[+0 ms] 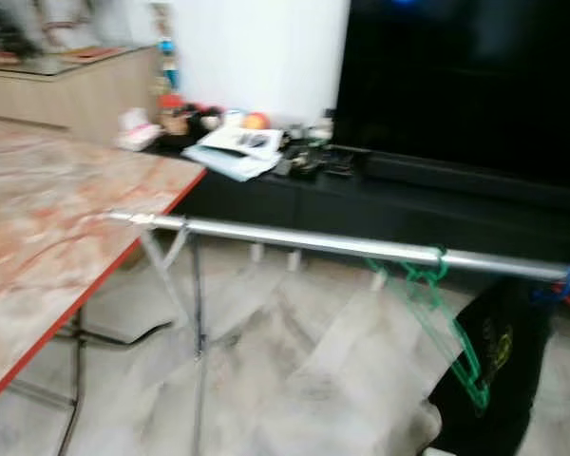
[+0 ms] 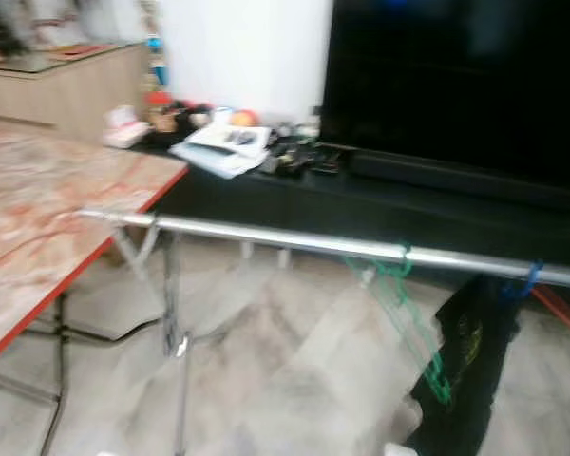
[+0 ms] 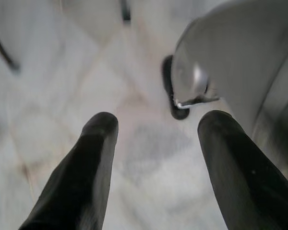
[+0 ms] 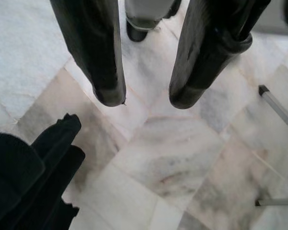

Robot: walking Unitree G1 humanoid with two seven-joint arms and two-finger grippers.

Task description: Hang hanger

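A silver clothes rail point(image 1: 313, 241) runs across the middle of the head views, from the table edge off to the right. A green hanger point(image 1: 437, 313) hangs from it by its hook, tilted down to the right. Further right a blue hook point(image 1: 565, 283) carries a black garment point(image 1: 494, 366). In the left wrist view my left gripper point(image 3: 156, 124) points at the marble floor, open and holding nothing. My right gripper point(image 4: 146, 100) also points at the floor, open and holding nothing, with the black garment point(image 4: 29, 177) close beside it.
A marble-patterned table with a red edge point(image 1: 47, 237) stands at the left. Behind the rail a low black TV unit point(image 1: 380, 204) holds papers and small clutter, with a large dark screen point(image 1: 465, 76) above. The rail's stand legs point(image 1: 195, 304) rest on the pale marble floor.
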